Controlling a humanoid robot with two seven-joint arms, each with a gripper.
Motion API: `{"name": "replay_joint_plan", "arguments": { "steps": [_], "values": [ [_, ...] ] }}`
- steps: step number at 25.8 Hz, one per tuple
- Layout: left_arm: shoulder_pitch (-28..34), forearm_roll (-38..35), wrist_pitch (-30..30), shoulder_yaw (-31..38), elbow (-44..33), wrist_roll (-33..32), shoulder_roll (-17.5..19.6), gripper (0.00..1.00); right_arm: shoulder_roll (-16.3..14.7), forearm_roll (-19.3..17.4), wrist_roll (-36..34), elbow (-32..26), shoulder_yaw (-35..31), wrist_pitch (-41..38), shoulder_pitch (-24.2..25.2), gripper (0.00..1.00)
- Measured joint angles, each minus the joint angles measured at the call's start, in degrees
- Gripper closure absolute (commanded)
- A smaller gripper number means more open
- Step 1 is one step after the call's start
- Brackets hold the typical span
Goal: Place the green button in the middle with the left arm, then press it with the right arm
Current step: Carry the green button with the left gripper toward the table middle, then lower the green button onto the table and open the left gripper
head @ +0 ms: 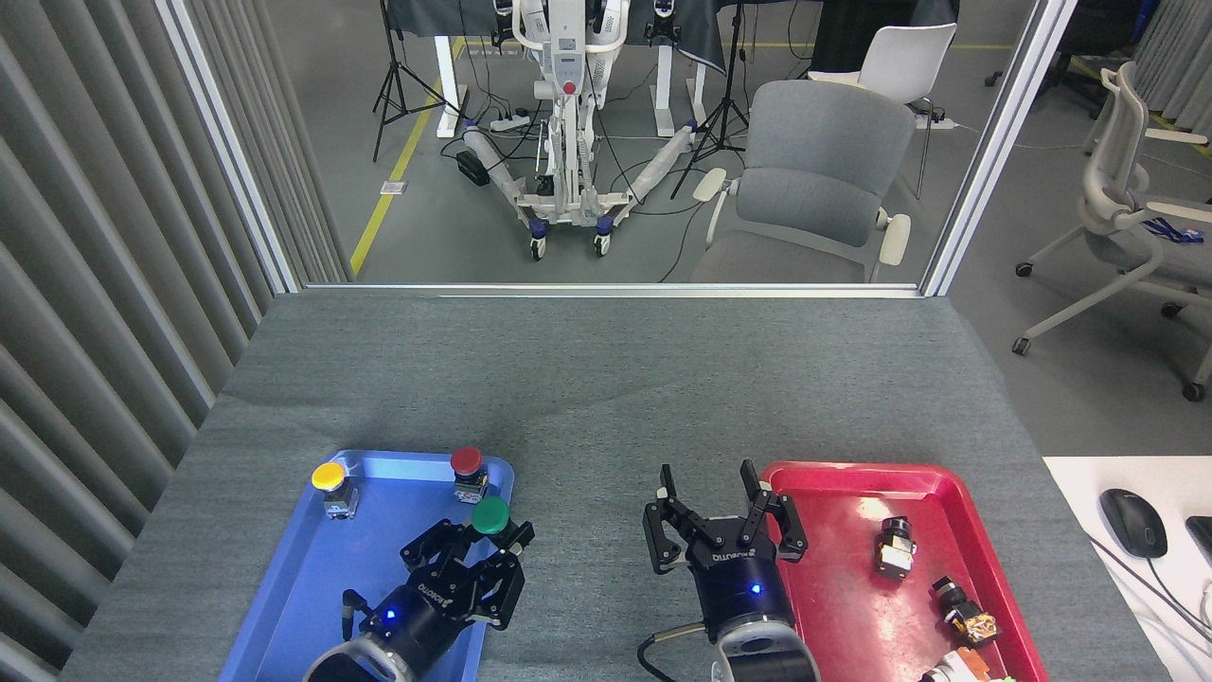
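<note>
**Green button pinched over the blue tray's right edge**

My left gripper [478, 559] pinches the green button [490, 515], its fingers closed on the base under the cap. The arm enters low and slants right, so the button sits at the blue tray's [312, 578] right rim, just below the red button [466, 461]. My right gripper [724, 516] points away from me, fingers spread and empty, right of the blue tray over the gray counter [587, 398].
</note>
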Motion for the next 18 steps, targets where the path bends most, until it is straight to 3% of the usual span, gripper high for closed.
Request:
{"name": "replay_joint_plan", "arguments": {
  "steps": [5,14,18],
  "values": [
    [-2.60,-2.68,4.39,-6.25,3.57,-0.22,-2.43,0.90,0.36,0.41,0.17,-1.88,-2.58,-0.09,1.69,0.10],
    [-6.04,-9.12,17.19,-12.52,13.84,0.36,-9.65,0.90,0.25,0.57,0.08,-3.68,-5.23,-0.10,6.54,0.10],
    [-6.72,-10.25,24.60,-15.63,17.38,0.54,-11.08,0.90,0.21,0.65,-0.16,-3.86,-6.30,0.07,7.02,0.10]
  ]
}}
